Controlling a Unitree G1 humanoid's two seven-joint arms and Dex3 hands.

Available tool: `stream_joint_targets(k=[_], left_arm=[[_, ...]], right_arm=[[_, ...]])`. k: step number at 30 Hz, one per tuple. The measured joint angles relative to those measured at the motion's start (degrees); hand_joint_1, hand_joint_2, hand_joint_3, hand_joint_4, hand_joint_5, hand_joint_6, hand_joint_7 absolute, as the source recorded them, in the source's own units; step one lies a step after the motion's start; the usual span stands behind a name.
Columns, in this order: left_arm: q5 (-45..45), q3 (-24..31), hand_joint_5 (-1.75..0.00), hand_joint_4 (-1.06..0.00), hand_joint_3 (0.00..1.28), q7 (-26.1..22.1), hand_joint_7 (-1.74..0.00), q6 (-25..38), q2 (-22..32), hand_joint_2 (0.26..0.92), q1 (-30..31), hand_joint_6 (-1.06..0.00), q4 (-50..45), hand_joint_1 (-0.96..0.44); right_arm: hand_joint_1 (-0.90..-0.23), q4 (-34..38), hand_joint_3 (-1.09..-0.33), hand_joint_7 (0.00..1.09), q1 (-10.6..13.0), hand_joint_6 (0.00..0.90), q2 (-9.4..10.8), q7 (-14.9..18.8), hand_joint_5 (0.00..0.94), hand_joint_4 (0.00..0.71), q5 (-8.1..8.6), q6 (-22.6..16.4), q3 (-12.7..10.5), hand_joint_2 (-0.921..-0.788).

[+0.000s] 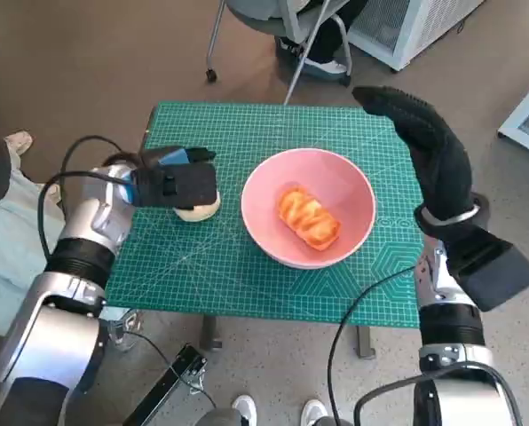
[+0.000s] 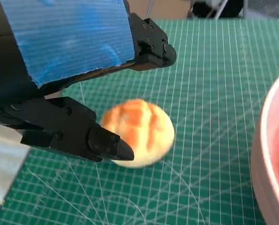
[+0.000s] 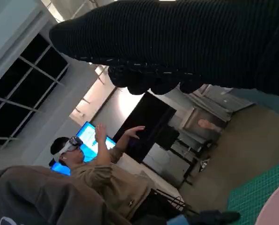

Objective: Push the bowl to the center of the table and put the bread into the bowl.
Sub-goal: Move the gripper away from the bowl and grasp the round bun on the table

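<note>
Seeing my left robot hand (image 1: pixel 177 185) hovering spread over a bread roll (image 2: pixel 138 131) beside the bowl (image 1: pixel 307 208); right robot hand (image 1: pixel 424 142) raised, empty.

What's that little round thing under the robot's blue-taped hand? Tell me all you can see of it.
It is a small round bread roll, pale underneath with a golden-orange crust scored on top, looking soft and baked. It sits upright on the green cutting mat, just beside the pink bowl but outside it and apart from its rim. The left hand hovers over it, its black fingers spread on either side. Whether they touch it cannot be told.
</note>
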Motion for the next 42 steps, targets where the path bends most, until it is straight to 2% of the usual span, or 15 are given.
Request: stream_joint_targets(k=[7, 13, 18, 20, 29, 30, 31, 34, 37, 42], left_arm=[[1.7, -1.5, -0.01, -0.13, 0.00, 2.5, -0.01, -0.6, -2.0, 0.801, -1.3, -0.33, 5.0, -0.17], [2.2, -2.6, -0.03, -0.20, 0.01, 3.3, -0.03, -0.9, -3.3, 0.812, -1.3, -0.38, 7.4, -0.19], [2.5, -3.3, -0.04, -0.32, 0.01, 3.9, -0.05, -0.9, -3.9, 0.831, -1.3, -0.44, 8.5, -0.20], [3.2, -3.8, -0.06, -0.42, 0.01, 4.1, -0.06, -1.1, -4.1, 0.851, -1.3, -0.50, 8.7, -0.20], [4.2, -4.8, -0.16, -0.74, 0.02, 5.1, -0.18, -1.9, -4.3, 0.901, -1.4, -0.73, 9.7, -0.14], [4.2, -4.9, -0.37, -0.72, 0.04, 5.1, -0.39, -2.0, -4.3, 0.905, -1.5, -0.70, 9.7, -0.12], [4.3, -4.9, -0.69, -0.69, 0.08, 5.1, -0.70, -2.0, -4.2, 0.911, -1.6, -0.63, 9.7, -0.08], [4.3, -4.9, -1.06, -0.66, 0.11, 5.1, -1.06, -2.3, -4.0, 0.917, -1.7, -0.56, 9.7, -0.03], [4.2, -4.8, -1.17, -0.67, 0.10, 5.3, -1.14, -2.8, -3.7, 0.920, -1.7, -0.57, 9.7, -0.01], [3.8, -4.2, -1.23, -0.66, 0.10, 5.8, -1.16, -3.6, -3.0, 0.920, -1.7, -0.58, 9.7, 0.00]], right_arm=[[-0.643, -1.2, -0.764, 0.70, 0.2, -0.001, -1.0, -0.8, 0.000, 0.290, -1.15, 0.0, 0.0, -0.921], [-0.661, -1.9, -0.759, 0.70, 0.4, -0.001, -1.3, -1.7, 0.000, 0.288, -2.15, 0.0, 0.1, -0.921], [-0.666, -2.3, -0.757, 0.70, 0.6, -0.001, -1.3, -2.2, 0.003, 0.293, -2.17, 0.2, 0.1, -0.921], [-0.665, -2.5, -0.757, 0.70, 0.7, -0.001, -1.3, -2.3, 0.004, 0.295, -2.18, 0.3, 0.1, -0.921], [-0.671, -2.8, -0.754, 0.70, 1.1, -0.001, -1.3, -2.7, 0.005, 0.297, -2.22, 0.3, 0.1, -0.921], [-0.671, -2.8, -0.754, 0.70, 1.1, -0.001, -1.3, -2.8, 0.005, 0.297, -2.22, 0.3, 0.1, -0.921], [-0.673, -2.8, -0.754, 0.70, 1.1, -0.001, -1.3, -2.8, 0.004, 0.297, -2.22, 0.3, 0.1, -0.921], [-0.676, -2.8, -0.753, 0.70, 1.1, -0.001, -1.3, -2.9, 0.004, 0.297, -2.21, 0.3, 0.1, -0.921], [-0.677, -2.8, -0.754, 0.71, 1.1, -0.001, -1.3, -3.0, 0.004, 0.297, -2.21, 0.3, 0.1, -0.921], [-0.672, -2.8, -0.760, 0.71, 1.1, -0.001, -1.3, -3.1, 0.004, 0.298, -2.24, 0.3, 0.2, -0.921]])
